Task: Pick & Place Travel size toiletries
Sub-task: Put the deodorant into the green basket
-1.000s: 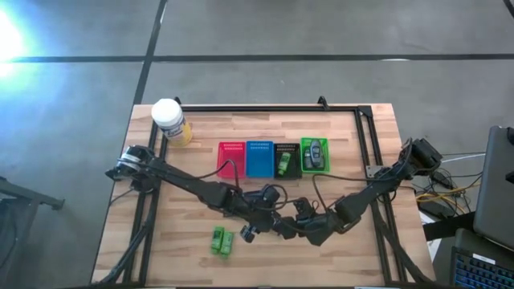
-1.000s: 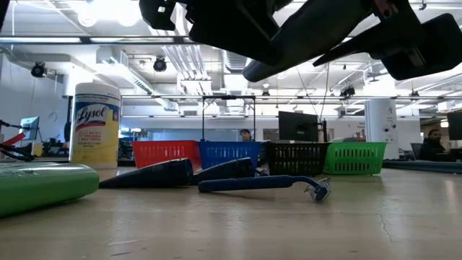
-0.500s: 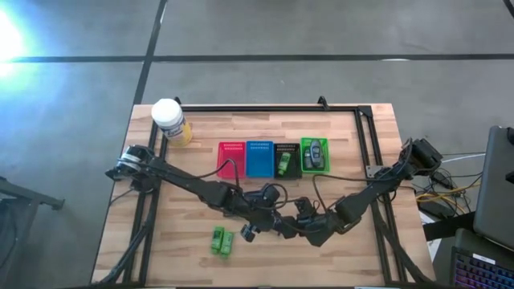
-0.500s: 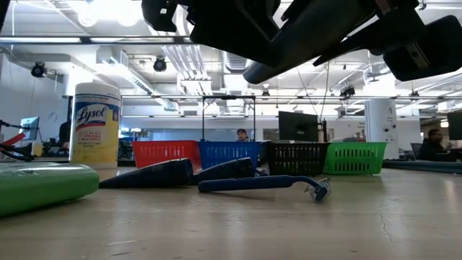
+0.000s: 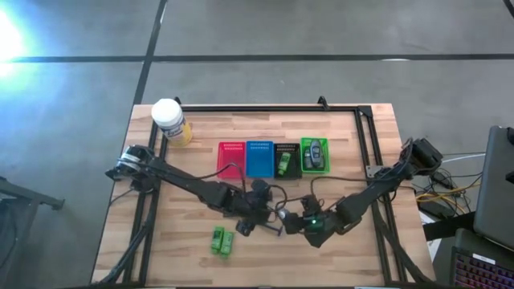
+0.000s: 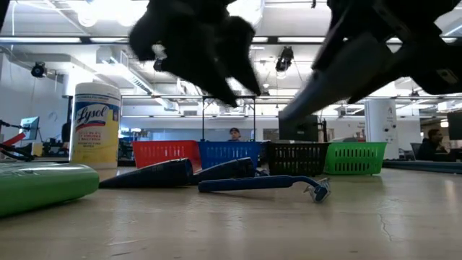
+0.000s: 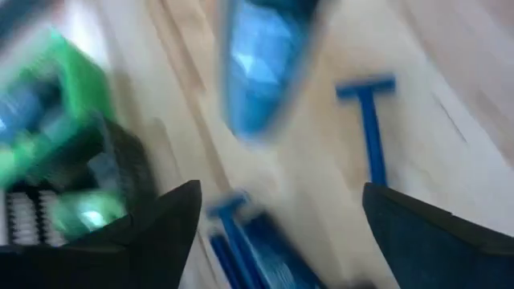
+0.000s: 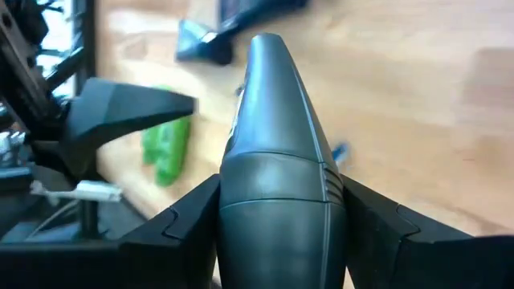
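**Right arm carrying dark tube, left arm close by: collision and slip risk**

Right gripper (image 8: 277, 233) is clamped on a dark grey tube (image 8: 273, 152), lifted above the near-centre table (image 5: 345, 128). Left gripper (image 7: 273, 233) hangs just beside it, jaws spread wide, nothing between them.

Risks: the two arms sit very near each other in the high view, so either move could knock the other. The tube tapers and looks smooth, so it could slide out on the way to the green basket (image 5: 315, 155) (my guess for its destination; similar dark items already lie there).

Other toiletries: green packets (image 5: 222, 240) at the near edge, blue razor (image 6: 263, 183) flat on the table, more razors (image 7: 371, 120) under the left wrist.

Hard to read: left wrist view is smeared. The high view hides the tube under the arms, and basket contents are too small to sort.
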Controlling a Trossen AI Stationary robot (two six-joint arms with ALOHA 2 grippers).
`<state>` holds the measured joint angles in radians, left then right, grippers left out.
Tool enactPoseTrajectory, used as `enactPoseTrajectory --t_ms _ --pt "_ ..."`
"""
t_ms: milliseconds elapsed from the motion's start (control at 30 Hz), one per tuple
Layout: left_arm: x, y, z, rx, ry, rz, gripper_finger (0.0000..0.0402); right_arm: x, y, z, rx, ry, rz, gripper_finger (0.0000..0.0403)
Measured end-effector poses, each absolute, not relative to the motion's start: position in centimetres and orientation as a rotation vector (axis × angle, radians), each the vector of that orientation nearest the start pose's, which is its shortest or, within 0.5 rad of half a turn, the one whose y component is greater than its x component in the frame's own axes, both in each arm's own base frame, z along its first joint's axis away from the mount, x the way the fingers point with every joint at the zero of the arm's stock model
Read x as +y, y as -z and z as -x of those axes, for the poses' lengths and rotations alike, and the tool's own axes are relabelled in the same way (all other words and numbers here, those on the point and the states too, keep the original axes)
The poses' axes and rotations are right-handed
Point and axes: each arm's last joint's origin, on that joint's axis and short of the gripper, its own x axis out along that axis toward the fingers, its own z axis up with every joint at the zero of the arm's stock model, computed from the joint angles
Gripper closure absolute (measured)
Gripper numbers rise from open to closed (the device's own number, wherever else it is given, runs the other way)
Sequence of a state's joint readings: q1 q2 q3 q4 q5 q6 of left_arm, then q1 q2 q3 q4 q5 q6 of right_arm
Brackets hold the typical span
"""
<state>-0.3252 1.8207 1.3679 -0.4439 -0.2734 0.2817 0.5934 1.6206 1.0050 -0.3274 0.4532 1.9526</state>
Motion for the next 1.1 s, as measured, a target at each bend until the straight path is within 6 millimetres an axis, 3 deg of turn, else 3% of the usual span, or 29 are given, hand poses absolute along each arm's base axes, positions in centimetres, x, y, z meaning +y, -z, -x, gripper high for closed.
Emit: enactPoseTrajectory --t_ms 233,500,667,833,1100 --pt "-10.7 -22.9 -33.6 0.888 0.280 -0.360 0.0048 14.7 -22.0 -24.2 0.583 0.858 -1.307 0.0209" --pt "-7.5 -22.8 -27.6 0.744 0.176 -0.122 0.0047 7.8 -25.8 -20.7 0.495 1.103 -1.226 0.0209" --pt "-6.3 -23.0 -25.1 0.669 0.143 -0.046 0.0046 2.8 -26.2 -21.8 0.497 1.153 -1.143 0.0209" --pt "-5.3 -22.8 -23.4 0.657 0.106 0.006 0.0046 -0.6 -24.9 -24.0 0.564 1.181 -1.076 0.0209" --pt "-4.0 -22.0 -21.6 0.650 0.082 0.047 0.0046 -1.4 -21.7 -25.7 0.721 1.256 -1.051 0.0204"
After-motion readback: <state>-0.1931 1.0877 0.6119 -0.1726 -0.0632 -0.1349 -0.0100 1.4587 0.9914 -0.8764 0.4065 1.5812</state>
